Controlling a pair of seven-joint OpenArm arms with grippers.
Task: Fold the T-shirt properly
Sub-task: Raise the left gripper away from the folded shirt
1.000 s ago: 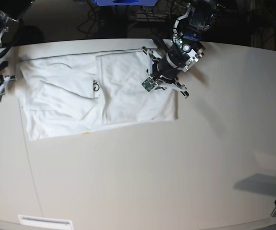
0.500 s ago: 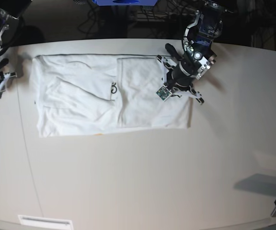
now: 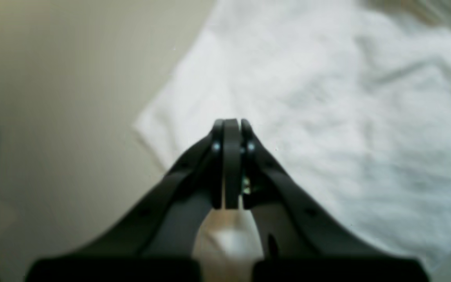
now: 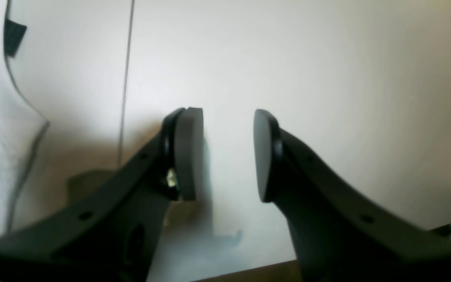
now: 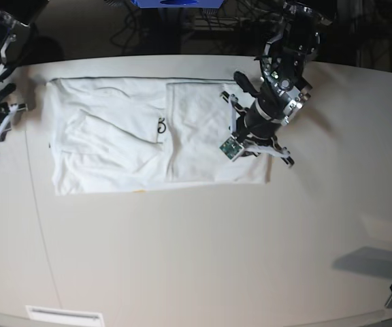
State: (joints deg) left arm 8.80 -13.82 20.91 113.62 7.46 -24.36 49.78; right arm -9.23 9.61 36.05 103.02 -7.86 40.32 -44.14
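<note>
Pale tabletop (image 5: 203, 252) carries the T-shirt (image 5: 114, 136) lying long across its far side, the left gripper (image 3: 231, 129), jaws pressed together empty, over its nearer end, while the right gripper (image 4: 227, 152), jaws apart, hangs beside the other.

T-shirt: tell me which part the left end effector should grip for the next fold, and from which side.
Probably the T-shirt's near corner by the left end effector, whose jaws are shut above the cloth. Come in from the bare table side, low along the surface: that corner lies flat with free edges, so a jaw could slip under it.
</note>
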